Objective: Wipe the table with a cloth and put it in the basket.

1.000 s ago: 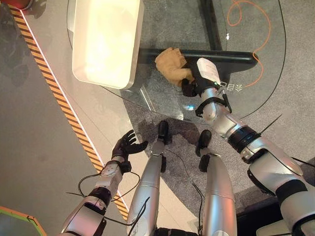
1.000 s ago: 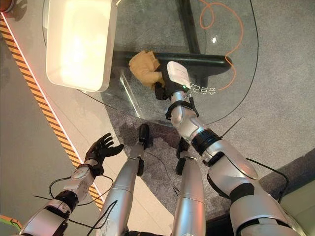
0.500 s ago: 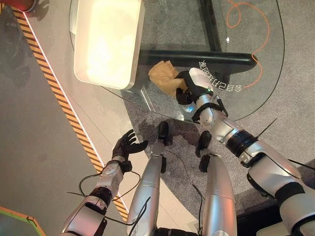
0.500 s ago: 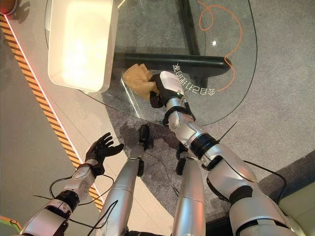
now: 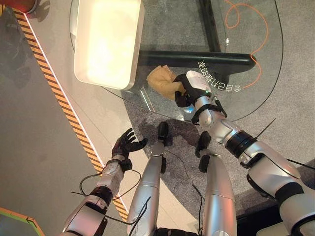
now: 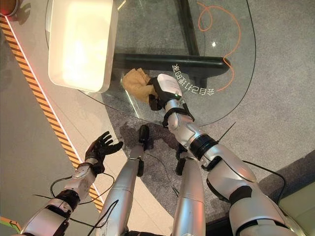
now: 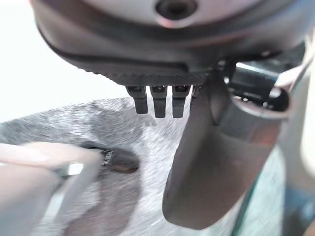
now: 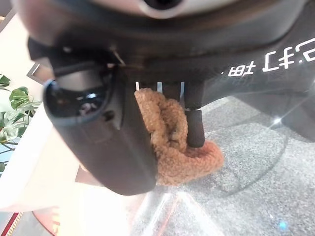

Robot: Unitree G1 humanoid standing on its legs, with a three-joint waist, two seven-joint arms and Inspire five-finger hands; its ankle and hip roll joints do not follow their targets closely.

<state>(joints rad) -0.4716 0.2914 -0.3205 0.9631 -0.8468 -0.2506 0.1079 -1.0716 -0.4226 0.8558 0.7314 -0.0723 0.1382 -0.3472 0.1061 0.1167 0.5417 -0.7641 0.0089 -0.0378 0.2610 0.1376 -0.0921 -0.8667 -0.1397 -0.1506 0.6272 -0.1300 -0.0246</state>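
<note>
A tan fuzzy cloth [image 5: 160,79] lies bunched on the round glass table [image 5: 268,88], near its front edge. My right hand [image 5: 190,88] grips the cloth's right side. In the right wrist view its fingers [image 8: 195,129] and thumb [image 8: 115,147] are curled round the cloth [image 8: 173,147]. A cream rectangular basket [image 5: 135,54] stands on the table's left part, just left of the cloth. My left hand [image 5: 127,144] hangs low at the left over the floor, its fingers spread and holding nothing.
A black table beam [image 5: 216,57] runs under the glass behind the cloth. An orange line [image 5: 257,30] loops across the glass table top. Yellow-black striped tape [image 5: 64,101] crosses the floor at the left.
My right hand has dragged the cloth across the glass toward the near left, closer to the table's front edge. The left hand has stayed where it was.
</note>
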